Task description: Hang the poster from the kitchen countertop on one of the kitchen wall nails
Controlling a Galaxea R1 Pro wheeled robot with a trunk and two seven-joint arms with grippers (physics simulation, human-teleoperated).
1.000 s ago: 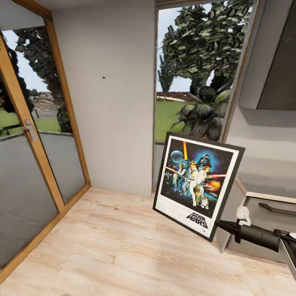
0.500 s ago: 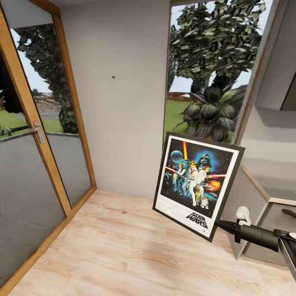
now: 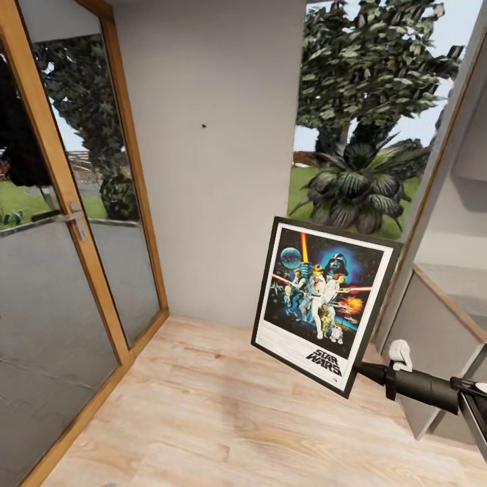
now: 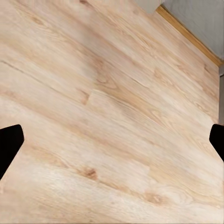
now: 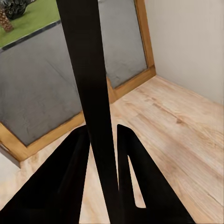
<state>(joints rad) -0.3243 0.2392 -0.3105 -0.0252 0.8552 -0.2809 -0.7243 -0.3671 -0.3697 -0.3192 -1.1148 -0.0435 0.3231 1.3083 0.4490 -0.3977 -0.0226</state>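
in the corner between the glass door (image 3: pixel 61 270) and the window, the pale wall's nail (image 3: pixel 204 126) is sliding rightward in the head view compared with a second ago — the camera is swinging, not the things. the right gripper (image 5: pixel 103 154) is clamping the poster (image 3: pixel 325 302) by its frame edge, held low and right of the nail. the left gripper (image 4: pixel 112 140) is hanging wide open over the wood floor (image 4: pixel 112 93) — hanging is likely next.

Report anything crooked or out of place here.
The poster is askew: it hangs in the air tilted, gripped at its lower right edge by the right pincer, well below and right of the wall nail. Nothing looks damaged or spilled.
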